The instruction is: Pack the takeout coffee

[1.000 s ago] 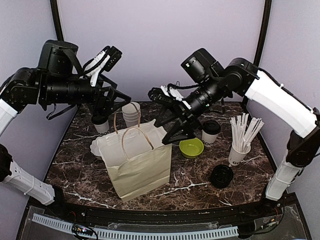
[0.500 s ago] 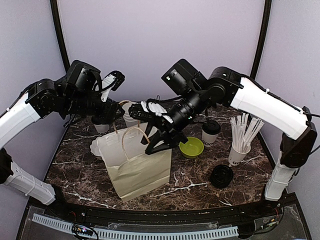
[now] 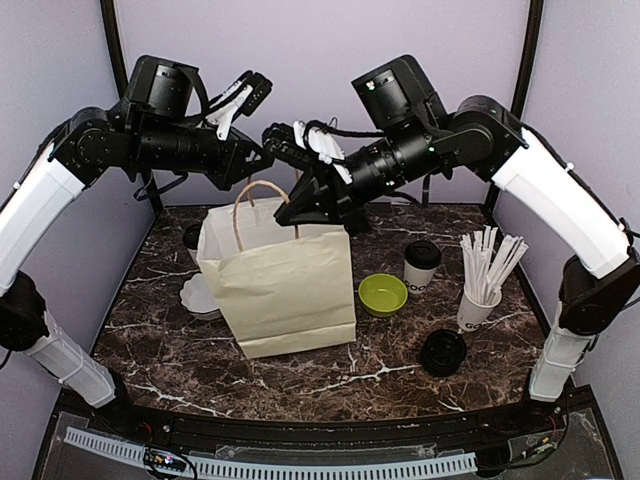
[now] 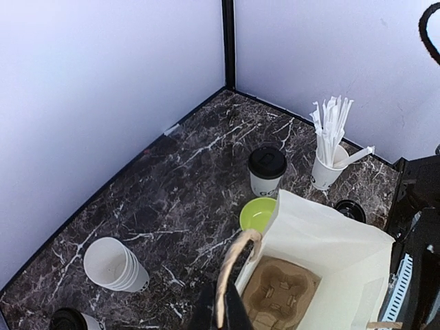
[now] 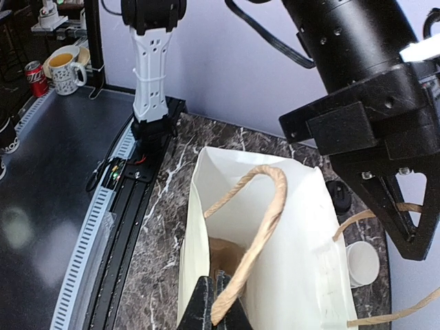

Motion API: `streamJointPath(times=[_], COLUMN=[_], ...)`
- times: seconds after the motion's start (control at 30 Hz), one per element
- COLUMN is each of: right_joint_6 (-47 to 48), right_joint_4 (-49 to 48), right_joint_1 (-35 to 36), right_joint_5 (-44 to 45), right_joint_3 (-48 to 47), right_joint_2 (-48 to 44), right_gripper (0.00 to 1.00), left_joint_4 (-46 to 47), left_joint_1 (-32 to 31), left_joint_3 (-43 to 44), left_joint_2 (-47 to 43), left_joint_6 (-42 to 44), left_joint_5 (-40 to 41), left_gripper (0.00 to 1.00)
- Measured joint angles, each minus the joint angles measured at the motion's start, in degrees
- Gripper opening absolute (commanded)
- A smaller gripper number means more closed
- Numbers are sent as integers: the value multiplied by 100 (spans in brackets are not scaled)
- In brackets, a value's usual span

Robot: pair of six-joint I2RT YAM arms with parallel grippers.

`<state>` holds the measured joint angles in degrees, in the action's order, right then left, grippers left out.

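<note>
Left gripper: jaws pinched tight on one twine handle of the paper bag. Right gripper: also clamped closed, on the other handle.

Bag hangs upright above the middle of the marble table with its mouth held open. A brown pulp cup carrier lies at its bottom.

Lidded coffee cup: on the table toward the right edge, outside the bag. It is just behind the lime-green bowl, between the bowl and the cup of white sticks.

Second lidded cup: near the back left corner, mostly hidden behind the bag from above, near a stack of lidless white cups.

Loose black lid: front right, well apart from both cups.
</note>
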<state>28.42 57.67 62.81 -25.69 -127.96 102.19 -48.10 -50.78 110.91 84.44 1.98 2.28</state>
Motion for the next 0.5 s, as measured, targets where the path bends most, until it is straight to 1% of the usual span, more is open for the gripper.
streamJointPath(times=[0.17,0.4,0.47,0.5], right_joint_6=[2,20,17,17], right_joint_4=[-83,-94,-122,-138], right_joint_1=[-87,-179,-203,-210], right_joint_5=[127,177,175,175], right_joint_3=[-264,-240,-153,-103], right_joint_2=[0,2,2,2], right_gripper=[0,0,0,0], left_joint_4=[-188,-382,-446,-472], left_joint_1=[0,0,7,15], left_joint_3=[828,925,885,859], left_joint_2=[297,562,608,619], left_joint_6=[240,411,426,428], left_joint_5=[-22,55,149,188], left_gripper=[0,0,3,15])
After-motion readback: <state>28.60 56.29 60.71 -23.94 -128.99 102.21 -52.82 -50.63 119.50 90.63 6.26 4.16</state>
